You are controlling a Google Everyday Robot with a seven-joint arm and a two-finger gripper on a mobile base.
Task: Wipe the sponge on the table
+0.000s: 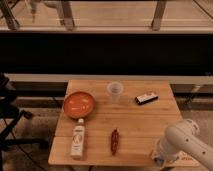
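Reaching down over the near right corner of the rectangular light-brown plank table (145, 125), the white arm (184, 142) is seen with its gripper (161, 156) set right at the small light-blue soft sponge (159, 161), which is only partly shown at the front edge. Whether the gripper is clamped on the sponge cannot be told. A round orange plate (79, 104) is placed by the left edge, a clear plastic cup (115, 91) at the far edge, a black-and-white rectangular bar (146, 98) toward the far right corner, a white bottle (78, 141) lying at the near left corner, and a small dark-red elongated item (114, 141) at mid front edge.
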